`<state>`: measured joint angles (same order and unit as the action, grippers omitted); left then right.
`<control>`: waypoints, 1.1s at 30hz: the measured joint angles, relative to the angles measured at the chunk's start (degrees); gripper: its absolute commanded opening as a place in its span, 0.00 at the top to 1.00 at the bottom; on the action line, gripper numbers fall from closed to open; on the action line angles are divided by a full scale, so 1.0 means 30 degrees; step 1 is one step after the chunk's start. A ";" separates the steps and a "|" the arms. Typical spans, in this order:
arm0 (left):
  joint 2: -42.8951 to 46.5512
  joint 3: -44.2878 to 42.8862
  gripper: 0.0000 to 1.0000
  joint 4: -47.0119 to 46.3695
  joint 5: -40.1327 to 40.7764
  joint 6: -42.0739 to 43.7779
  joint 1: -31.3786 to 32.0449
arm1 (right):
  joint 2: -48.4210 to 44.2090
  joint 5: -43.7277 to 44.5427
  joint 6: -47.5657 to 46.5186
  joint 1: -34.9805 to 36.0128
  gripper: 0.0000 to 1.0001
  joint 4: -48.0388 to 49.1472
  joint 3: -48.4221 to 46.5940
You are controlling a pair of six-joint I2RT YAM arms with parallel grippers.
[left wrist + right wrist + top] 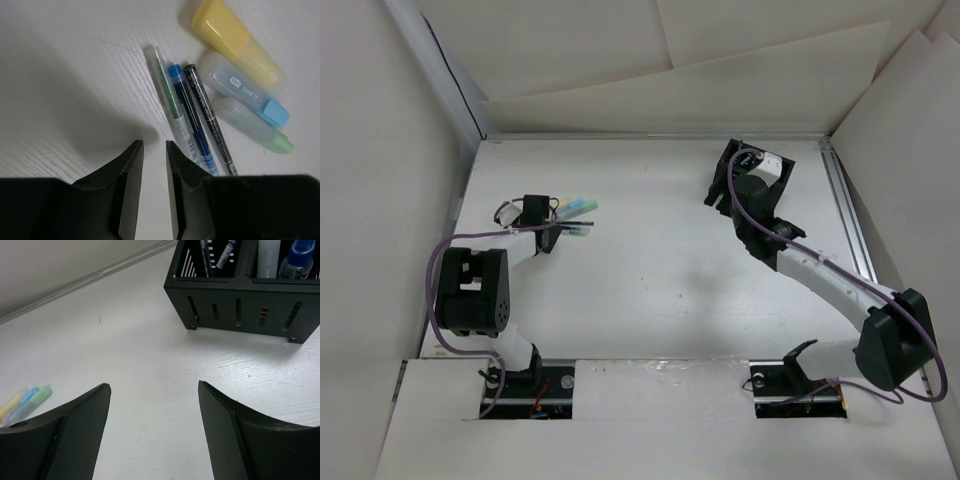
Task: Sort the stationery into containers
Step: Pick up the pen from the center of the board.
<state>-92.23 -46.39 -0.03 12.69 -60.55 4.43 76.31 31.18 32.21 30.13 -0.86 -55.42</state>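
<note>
Left end effector [150, 192] hangs low over the white worktop [75, 75], just beside the clear green-cored pen [167, 95], which lies alongside the blue pen [192, 117] and the thin black pen [208, 115]. Its jaws are pinched to a narrow slit and grasp nothing, with the pens off to one side. Best play, I'd say: widen, slide across over one barrel, straddle it squarely, then clench. Right end effector [152, 425] is spread wide and empty, facing the black slatted plastic organiser box [225, 315].
</note>
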 measured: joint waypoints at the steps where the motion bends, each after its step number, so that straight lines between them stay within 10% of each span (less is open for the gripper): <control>1: -0.0182 -0.0051 0.78 0.0109 0.0007 -0.0175 -0.0036 | -0.0240 -0.0131 0.0000 0.0036 0.23 0.0007 0.0066; 24: -0.1719 -0.1661 0.77 0.0036 0.0423 -0.1435 -0.0175 | 0.0474 -0.1115 -0.0321 0.2528 0.25 0.0874 0.0357; 33: -0.2317 -0.2397 0.92 0.0466 0.0466 -0.1508 -0.0175 | 0.0474 -0.1107 -0.0372 0.2849 0.25 0.0889 0.0357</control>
<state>-99.18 -53.58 1.37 14.09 -65.08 3.90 77.73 27.86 31.09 38.68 1.80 -54.35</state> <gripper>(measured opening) 0.120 0.755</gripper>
